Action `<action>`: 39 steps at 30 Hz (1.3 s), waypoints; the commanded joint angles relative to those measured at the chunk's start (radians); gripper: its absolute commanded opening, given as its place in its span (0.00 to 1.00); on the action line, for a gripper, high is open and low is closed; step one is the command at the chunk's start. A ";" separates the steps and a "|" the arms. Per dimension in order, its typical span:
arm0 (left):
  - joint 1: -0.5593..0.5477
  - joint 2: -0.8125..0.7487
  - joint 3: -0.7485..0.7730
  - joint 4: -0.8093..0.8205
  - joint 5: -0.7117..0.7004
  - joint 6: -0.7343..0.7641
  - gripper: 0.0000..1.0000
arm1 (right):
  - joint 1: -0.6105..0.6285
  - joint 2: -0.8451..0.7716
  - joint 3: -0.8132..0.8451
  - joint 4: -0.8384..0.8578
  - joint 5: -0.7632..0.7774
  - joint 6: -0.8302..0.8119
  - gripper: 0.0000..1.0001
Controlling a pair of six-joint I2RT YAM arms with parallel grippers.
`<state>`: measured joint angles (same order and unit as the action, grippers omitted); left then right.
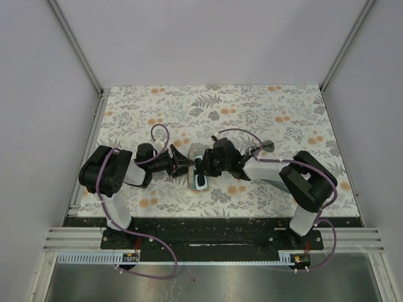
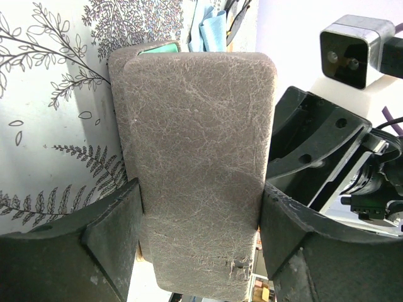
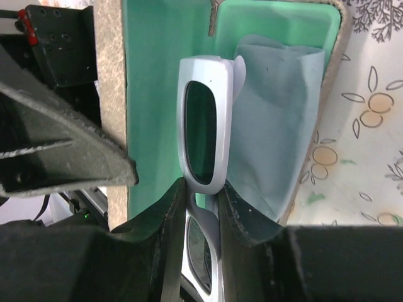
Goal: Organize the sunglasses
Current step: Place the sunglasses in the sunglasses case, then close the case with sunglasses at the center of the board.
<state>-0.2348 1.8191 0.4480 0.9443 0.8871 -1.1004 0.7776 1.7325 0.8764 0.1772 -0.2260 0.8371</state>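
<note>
The white-framed sunglasses [image 3: 201, 126] with dark lenses are held lenses up over the open tan hard case, against its green lining [image 3: 151, 75]. My right gripper [image 3: 200, 195] is shut on them at the bridge. One end of the pair shows in the top view [image 1: 201, 182]. My left gripper [image 2: 200, 233] is shut on the case's tan lid [image 2: 195, 138], one finger on each long side. In the top view both grippers meet at the case [image 1: 191, 165] at the table's middle. A small thin dark thing [image 1: 267, 145], perhaps the wire-frame pair, lies right of the right wrist.
A soft light-blue cloth pouch [image 3: 277, 113] lies in the case beside the sunglasses, and shows in the left wrist view [image 2: 208, 25]. The floral table mat [image 1: 252, 113] is walled by white panels on three sides. The arm bases stand at the near edge.
</note>
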 commanded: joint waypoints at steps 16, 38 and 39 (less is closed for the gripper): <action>-0.004 -0.069 0.015 -0.042 -0.017 0.074 0.40 | 0.032 0.033 0.075 0.012 0.151 0.056 0.63; -0.076 -0.165 0.389 -1.125 -0.440 0.671 0.40 | 0.026 -0.559 -0.198 -0.235 0.433 0.060 0.73; -0.095 -0.161 0.415 -1.171 -0.501 0.689 0.40 | 0.026 -0.591 -0.212 -0.257 0.447 0.057 0.73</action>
<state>-0.2844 1.6772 0.7532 0.1089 0.7105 -0.6437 0.8040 1.2449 0.7086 0.0025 0.1188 0.8989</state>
